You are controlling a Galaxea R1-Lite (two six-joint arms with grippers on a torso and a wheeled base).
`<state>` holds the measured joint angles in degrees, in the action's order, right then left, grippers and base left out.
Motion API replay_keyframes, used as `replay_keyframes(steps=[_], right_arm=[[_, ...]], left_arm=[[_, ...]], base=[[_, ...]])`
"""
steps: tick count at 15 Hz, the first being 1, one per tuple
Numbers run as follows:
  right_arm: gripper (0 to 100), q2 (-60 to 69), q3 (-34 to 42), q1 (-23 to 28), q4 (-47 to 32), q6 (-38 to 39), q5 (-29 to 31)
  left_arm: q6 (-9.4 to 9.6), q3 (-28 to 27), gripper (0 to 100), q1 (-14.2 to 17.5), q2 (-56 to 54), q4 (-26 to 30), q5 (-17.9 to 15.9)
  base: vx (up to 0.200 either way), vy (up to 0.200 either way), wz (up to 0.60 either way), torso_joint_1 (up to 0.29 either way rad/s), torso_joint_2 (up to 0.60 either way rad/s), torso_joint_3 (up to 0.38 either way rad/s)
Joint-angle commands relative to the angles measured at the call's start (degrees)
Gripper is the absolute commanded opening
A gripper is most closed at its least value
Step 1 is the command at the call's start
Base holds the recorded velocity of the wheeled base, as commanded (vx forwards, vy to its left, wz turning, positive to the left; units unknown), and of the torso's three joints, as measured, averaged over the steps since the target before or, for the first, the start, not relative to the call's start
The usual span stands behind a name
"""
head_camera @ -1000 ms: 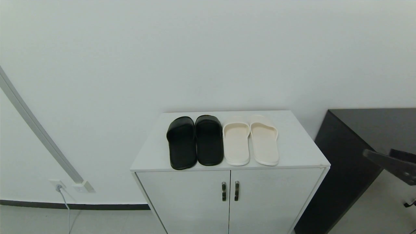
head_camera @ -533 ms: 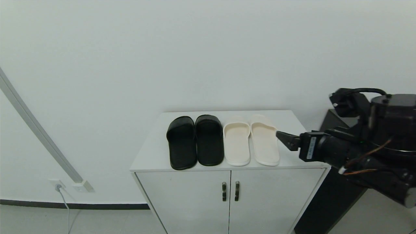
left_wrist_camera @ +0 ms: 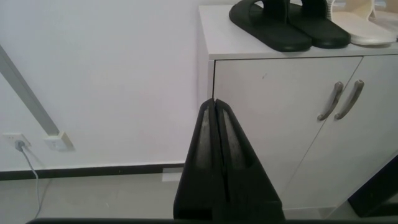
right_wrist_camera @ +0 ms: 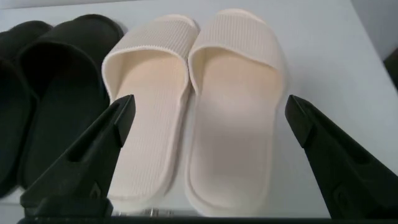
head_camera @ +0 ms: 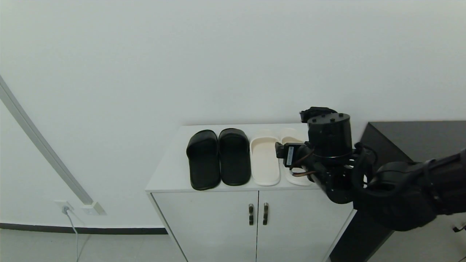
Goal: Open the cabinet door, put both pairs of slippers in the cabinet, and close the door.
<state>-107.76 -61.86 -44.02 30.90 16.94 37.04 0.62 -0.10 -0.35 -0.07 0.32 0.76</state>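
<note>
A white cabinet (head_camera: 204,225) stands against the wall with both doors shut and two dark handles (head_camera: 257,214) at the middle seam. On its top lie a black pair of slippers (head_camera: 218,158) on the left and a white pair (head_camera: 264,160) on the right. My right arm (head_camera: 329,145) is over the cabinet's right end and covers part of the outer white slipper. In the right wrist view my right gripper (right_wrist_camera: 209,102) is open wide above the white pair (right_wrist_camera: 205,118), holding nothing. My left gripper (left_wrist_camera: 215,106) is shut and empty, low down before the cabinet's front left corner (left_wrist_camera: 211,68).
A black table (head_camera: 418,138) stands close to the cabinet's right side. A wall socket with a cable (head_camera: 65,210) and a slanted grey conduit (head_camera: 36,142) are on the wall at the left. Open floor lies left of the cabinet.
My right arm has swung in from the right edge of the head view to above the white slippers and now hides part of the outer one. The slippers and doors have not moved.
</note>
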Motion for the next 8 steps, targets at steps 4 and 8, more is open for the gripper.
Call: replay_keyframes(steps=[4,8], right_arm=[[100,-8.87,-7.31,2.27,-0.14,0.02,0.05],[100,-14.05,-11.53,3.15,-0.14,-0.07,-0.03]], left_arm=[[-0.01,0.01,0,0.0,0.07,0.03,0.04],[-0.01,0.01,0,0.0,0.07,0.03,0.04]], base=[[0.0,0.0,0.0,0.0,0.0,0.0],[0.0,0.0,0.0,0.0,0.0,0.0]])
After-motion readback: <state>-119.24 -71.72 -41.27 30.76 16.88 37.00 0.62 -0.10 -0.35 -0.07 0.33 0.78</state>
